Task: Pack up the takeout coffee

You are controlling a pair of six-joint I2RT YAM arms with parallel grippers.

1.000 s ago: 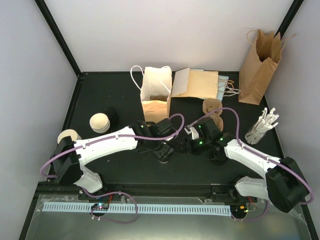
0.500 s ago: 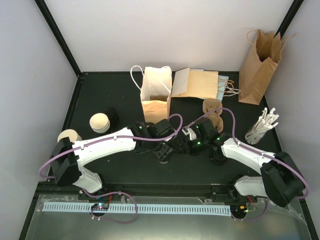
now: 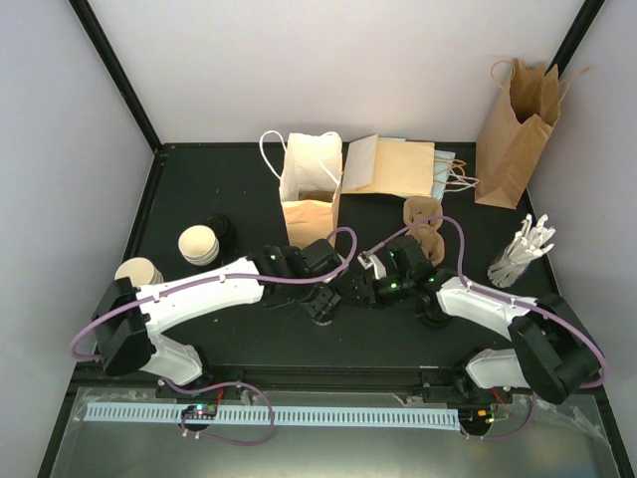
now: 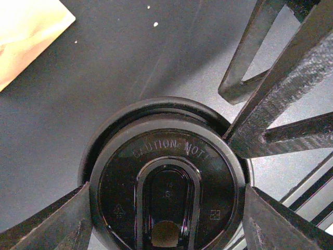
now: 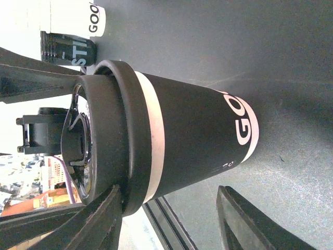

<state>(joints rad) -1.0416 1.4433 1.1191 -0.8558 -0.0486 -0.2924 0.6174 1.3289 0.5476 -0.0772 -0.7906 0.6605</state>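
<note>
The takeout coffee cup is black with a white band, white lettering and a black lid. It stands upright on the dark table, mid-front in the top view. My left gripper comes down from above, and its fingers press both sides of the lid rim. My right gripper is beside the cup on its right, turned sideways and open. One of its fingers touches the lid rim; the other sits low near the cup's base.
An open white bag stands behind the cup with a tan lower front. Flat kraft bags and a standing kraft bag are at the back right. Cream cups and black cups sit left; white utensils right.
My right gripper has slid left, up against the cup. My left gripper stays over the lid, its arm shifting slightly left.
</note>
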